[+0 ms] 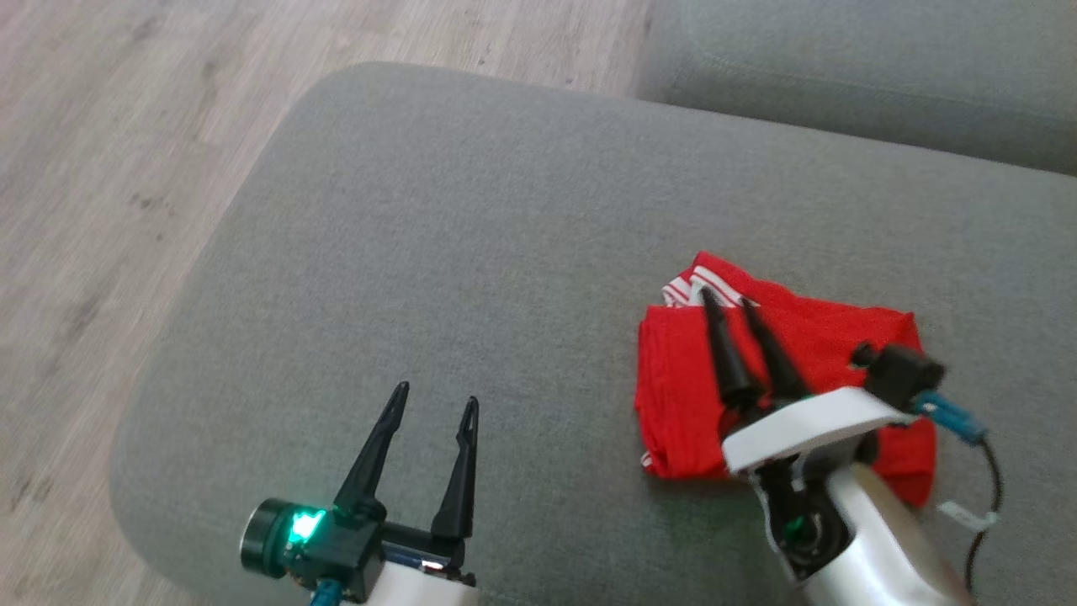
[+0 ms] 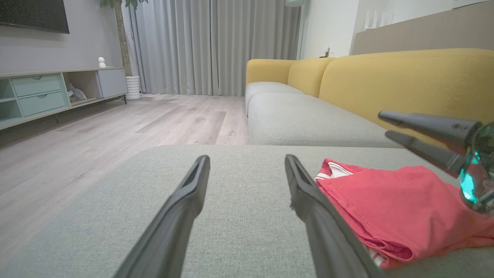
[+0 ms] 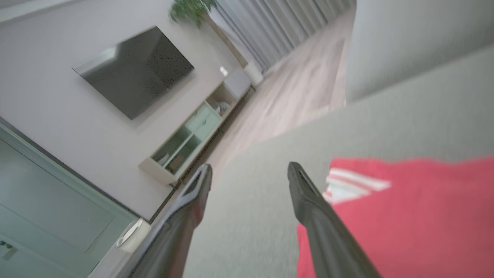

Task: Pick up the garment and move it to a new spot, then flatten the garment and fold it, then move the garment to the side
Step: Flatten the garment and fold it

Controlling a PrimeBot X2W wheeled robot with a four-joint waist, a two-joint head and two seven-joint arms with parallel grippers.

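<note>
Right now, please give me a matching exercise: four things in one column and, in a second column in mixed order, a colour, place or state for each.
Column one:
1. garment
2. left gripper
3. right gripper
4. sofa backrest

Column two:
a. yellow
b. open, above the garment
c. red, folded, lying on the grey cushion
d. open, over a bare part of the grey cushion

Pairs: 1-c, 2-d, 3-b, 4-a
</note>
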